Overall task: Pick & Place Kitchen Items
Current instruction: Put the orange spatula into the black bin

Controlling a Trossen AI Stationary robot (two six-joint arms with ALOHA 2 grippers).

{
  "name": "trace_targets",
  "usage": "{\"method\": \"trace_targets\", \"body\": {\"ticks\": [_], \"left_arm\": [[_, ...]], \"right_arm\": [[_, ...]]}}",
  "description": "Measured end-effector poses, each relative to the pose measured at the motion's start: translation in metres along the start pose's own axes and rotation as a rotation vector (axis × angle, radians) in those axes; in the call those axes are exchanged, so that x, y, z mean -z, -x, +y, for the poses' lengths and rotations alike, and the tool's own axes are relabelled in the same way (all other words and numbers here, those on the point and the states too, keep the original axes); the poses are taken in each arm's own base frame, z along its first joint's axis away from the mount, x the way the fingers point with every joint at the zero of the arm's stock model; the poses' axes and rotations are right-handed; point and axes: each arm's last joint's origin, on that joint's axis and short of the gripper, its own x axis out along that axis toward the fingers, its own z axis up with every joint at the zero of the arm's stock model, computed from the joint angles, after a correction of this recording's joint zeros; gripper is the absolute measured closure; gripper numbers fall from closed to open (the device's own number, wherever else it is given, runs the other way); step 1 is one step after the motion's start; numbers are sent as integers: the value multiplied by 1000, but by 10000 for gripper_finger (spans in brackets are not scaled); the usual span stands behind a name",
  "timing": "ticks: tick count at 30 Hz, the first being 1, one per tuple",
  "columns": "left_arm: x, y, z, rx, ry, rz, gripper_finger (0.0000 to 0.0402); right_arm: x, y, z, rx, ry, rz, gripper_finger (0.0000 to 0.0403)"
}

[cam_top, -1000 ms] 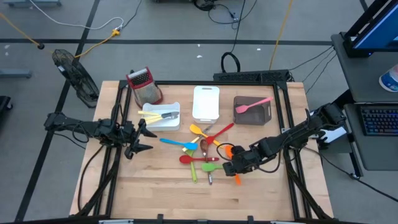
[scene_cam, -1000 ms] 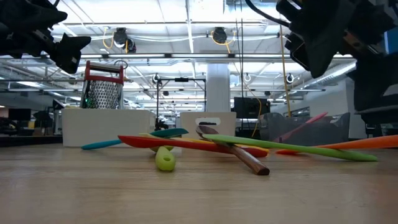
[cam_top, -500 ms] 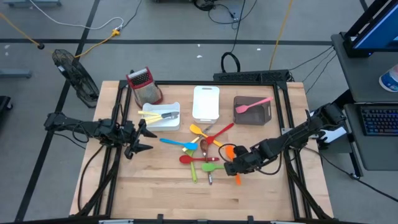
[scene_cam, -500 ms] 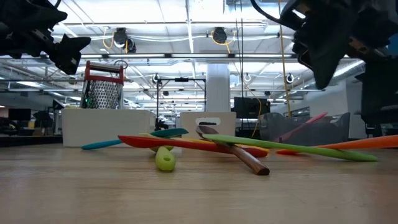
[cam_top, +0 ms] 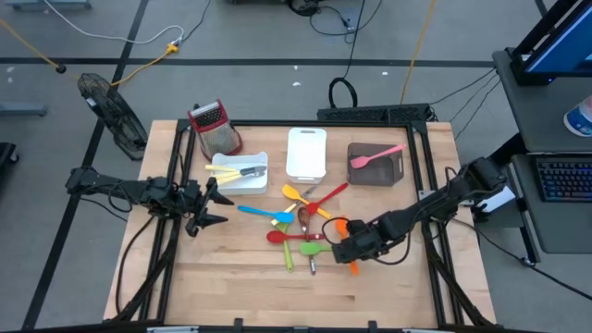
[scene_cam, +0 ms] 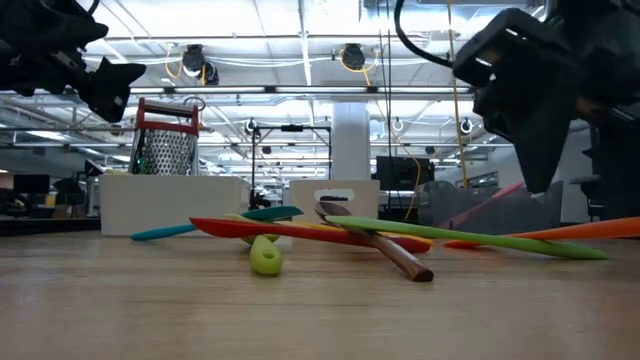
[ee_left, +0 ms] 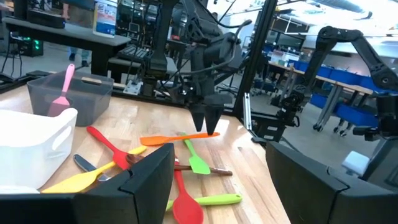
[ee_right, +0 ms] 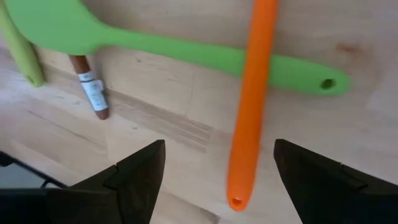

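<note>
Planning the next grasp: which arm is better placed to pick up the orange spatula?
Right. The right gripper hangs open directly over the orange spatula, whose handle lies between its fingers in the right wrist view. The left gripper waits near the white tray, far from it.

The right arm reaches in from the table's right edge, its right gripper (cam_top: 344, 252) pointing down with fingers spread. The left arm lies along the left side, left gripper (cam_top: 215, 209) open.

Grey floor (cam_top: 259, 37) with dark lines and loose cables (cam_top: 111, 42) surrounds the table. Ceiling lights (scene_cam: 300, 30) glow over a white column (scene_cam: 350, 140) and benches.
</note>
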Motion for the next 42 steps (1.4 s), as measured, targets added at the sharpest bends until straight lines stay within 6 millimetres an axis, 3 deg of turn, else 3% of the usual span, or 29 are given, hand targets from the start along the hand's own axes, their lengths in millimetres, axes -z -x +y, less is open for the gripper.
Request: {"method": "trace_targets", "body": {"ticks": [42], "left_arm": [[1, 0, 1, -27, 1, 1, 144]], "right_arm": [[4, -6, -2, 19, 16, -23, 106]]}}
